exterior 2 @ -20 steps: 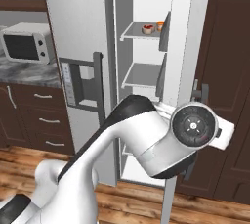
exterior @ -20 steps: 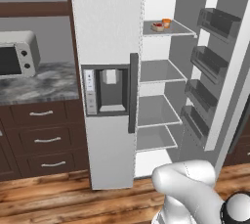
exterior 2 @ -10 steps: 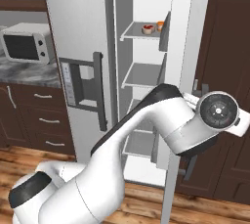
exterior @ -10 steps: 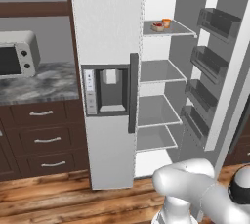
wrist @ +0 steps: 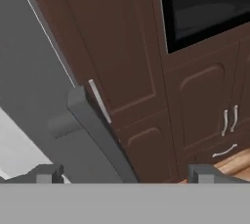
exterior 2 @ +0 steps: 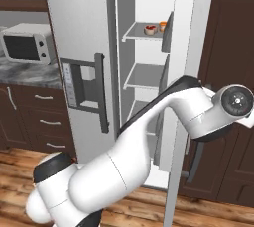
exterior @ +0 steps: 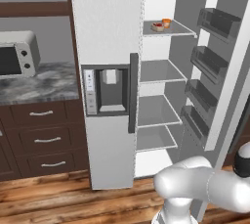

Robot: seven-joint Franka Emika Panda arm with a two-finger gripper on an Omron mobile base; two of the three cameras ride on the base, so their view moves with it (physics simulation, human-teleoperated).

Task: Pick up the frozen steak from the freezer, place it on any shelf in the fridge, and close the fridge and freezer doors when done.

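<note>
The freezer door [exterior: 105,47], with its grey dispenser recess [exterior: 110,91], stands shut and hides the freezer. The fridge [exterior: 158,71] is open and shows broad pale shelves. Its door [exterior: 222,66], with dark inner bins, is swung out to the right. On the top shelf lie a small reddish-brown thing [exterior: 157,26] and an orange one [exterior: 166,22], too small to tell whether either is the frozen steak. My gripper [wrist: 124,176] is open and holds nothing. It is on the outer side of the fridge door, facing that door's dark bar handle [wrist: 97,135].
A microwave [exterior: 17,54] sits on the grey stone counter [exterior: 39,83] over dark brown drawers [exterior: 46,140]. Tall dark cabinets [exterior 2: 233,47] with a black oven window [wrist: 205,3] stand close behind the open fridge door. The floor is wood.
My arm has swung to the right, carrying the hand from in front of the open fridge door to beyond its outer side. The doors and the shelf items have not moved.
</note>
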